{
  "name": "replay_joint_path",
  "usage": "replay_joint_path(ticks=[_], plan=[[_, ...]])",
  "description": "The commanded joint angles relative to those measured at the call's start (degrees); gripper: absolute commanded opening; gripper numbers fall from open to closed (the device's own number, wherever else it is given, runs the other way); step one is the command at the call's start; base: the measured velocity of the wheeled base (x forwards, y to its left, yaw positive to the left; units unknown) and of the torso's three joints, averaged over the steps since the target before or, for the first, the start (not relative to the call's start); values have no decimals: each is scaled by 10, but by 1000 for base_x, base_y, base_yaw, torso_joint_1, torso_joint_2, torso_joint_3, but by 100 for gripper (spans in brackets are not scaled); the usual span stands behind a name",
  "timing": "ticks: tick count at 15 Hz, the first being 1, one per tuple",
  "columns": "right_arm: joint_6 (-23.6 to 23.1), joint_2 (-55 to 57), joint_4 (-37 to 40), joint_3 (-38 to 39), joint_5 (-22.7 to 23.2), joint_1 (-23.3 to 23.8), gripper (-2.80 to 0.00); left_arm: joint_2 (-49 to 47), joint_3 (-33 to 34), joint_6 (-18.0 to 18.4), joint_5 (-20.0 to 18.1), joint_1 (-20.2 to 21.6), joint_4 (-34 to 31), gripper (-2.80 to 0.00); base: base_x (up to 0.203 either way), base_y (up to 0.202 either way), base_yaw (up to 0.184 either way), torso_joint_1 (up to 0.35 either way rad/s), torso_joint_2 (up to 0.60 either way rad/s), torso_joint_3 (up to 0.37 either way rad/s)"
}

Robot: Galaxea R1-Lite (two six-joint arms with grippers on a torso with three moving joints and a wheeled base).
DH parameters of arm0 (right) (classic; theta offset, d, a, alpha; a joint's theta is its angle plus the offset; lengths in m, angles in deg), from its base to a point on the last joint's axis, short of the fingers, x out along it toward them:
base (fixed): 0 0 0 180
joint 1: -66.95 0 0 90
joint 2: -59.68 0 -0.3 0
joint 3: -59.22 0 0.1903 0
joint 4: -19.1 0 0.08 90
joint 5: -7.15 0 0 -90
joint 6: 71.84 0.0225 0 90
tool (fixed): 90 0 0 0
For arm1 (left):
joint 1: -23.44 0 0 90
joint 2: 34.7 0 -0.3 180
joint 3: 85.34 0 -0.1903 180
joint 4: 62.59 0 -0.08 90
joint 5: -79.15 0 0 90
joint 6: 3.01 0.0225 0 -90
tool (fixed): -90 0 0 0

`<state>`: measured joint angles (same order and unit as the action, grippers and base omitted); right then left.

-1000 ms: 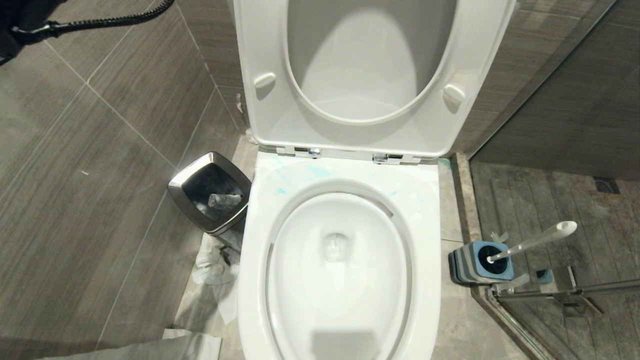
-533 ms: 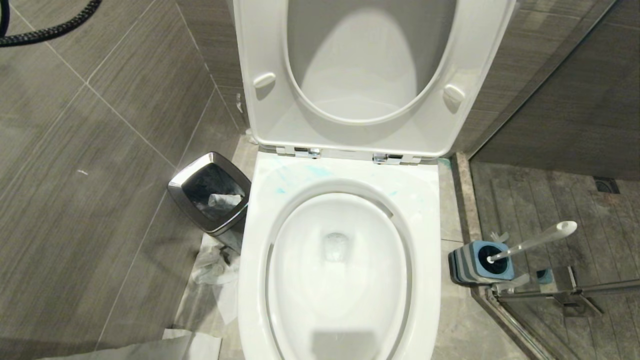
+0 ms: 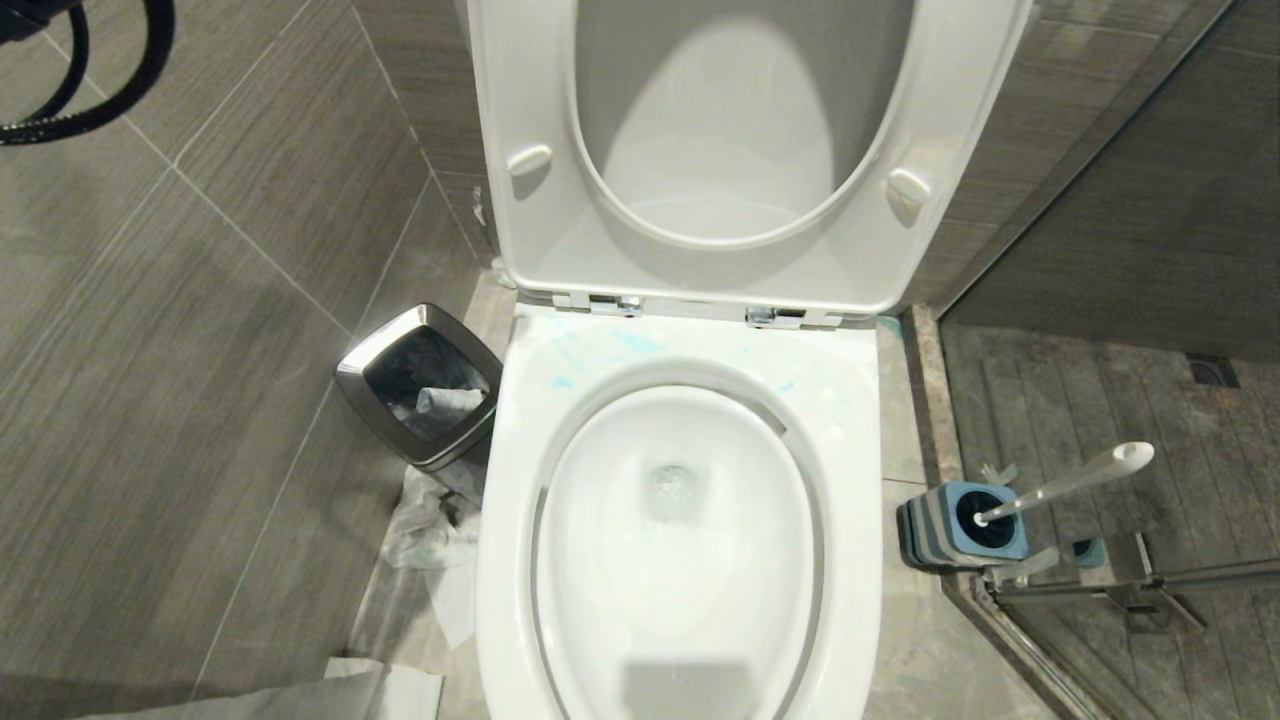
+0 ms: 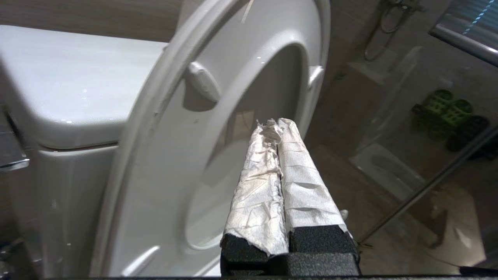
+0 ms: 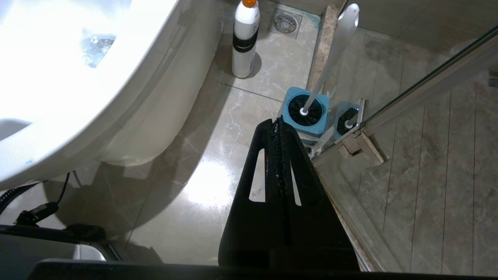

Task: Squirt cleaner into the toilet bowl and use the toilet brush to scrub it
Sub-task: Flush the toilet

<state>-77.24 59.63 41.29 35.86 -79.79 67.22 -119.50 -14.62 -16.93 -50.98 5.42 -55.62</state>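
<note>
Two faint turquoise smears of cleaner (image 3: 640, 342) mark the toilet bowl's (image 3: 680, 540) back rim in the head view; the toilet brush (image 3: 1070, 482) stands in its holder (image 3: 965, 525) at the bowl's right. Left wrist view: the left tool (image 4: 277, 123), fingers pressed together and empty, faces the raised seat (image 4: 218, 128). Right wrist view: the right tool (image 5: 277, 121), also closed and empty, hangs above the holder; a white bottle (image 5: 245, 39) stands beyond. Scrubbing seems finished; next, the left arm moves on, leaving the brush in its holder.
</note>
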Motion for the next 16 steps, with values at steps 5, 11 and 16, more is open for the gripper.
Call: replay_joint_path(ticks=[5,11,16], plan=[[0,0,0,7,0,0,-280,-64,-9,72,60,53,35,-280,0,0,0,0,0,0],[0,0,0,7,0,0,-280,-115,-86,100,150,51,62,-280,0,0,0,0,0,0],[0,0,0,7,0,0,-280,-186,-258,100,197,47,-3,-280,0,0,0,0,0,0]])
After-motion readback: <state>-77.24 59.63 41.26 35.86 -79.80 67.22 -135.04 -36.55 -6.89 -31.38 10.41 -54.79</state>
